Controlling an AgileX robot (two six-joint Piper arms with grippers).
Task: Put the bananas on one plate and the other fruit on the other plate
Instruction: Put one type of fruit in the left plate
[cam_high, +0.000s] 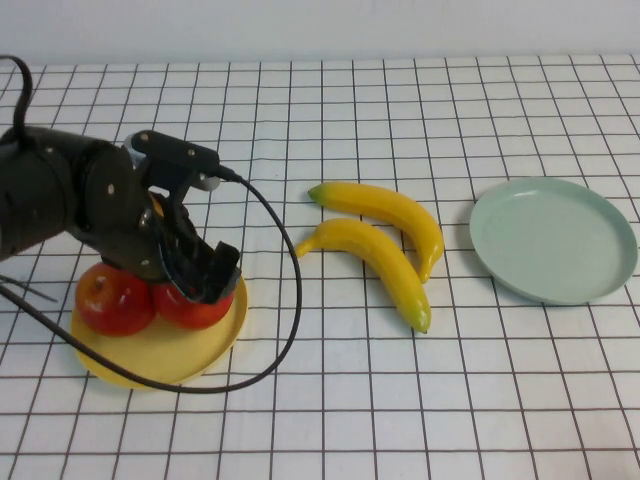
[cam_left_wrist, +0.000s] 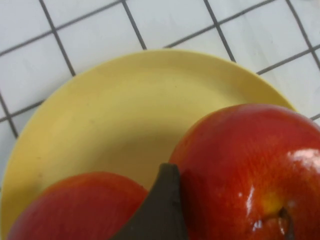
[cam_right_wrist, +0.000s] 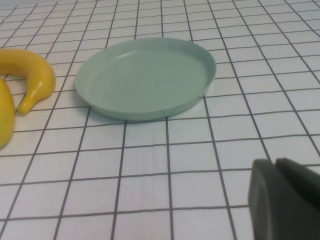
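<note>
- Your left end effector (cam_high: 200, 275) sits spread over the apples (cam_high: 150, 298) on the yellow plate (cam_high: 180, 362).
- The bananas (cam_high: 385, 250) lie crosswise on the bench, beside the green plate (cam_high: 553, 240), nearer your right end effector (cam_right_wrist: 285, 200); it is shut and empty.

Bright even light, soft shadows

surface: a white table covering (cam_high: 330, 400) printed with a grid of thin dark lines, filling nearly the whole high view
grid: squares run in straight rows, narrowing toward the top of the frame
far edge: the grid ends along the top of the high view, a little below the upper border
wall: a plain pale grey-white band (cam_high: 330, 25) across the very top, bare and even
light: soft and diffuse from above, casting faint, short shadows on the cloth
floor, windows: cannot tell, none shown
</note>
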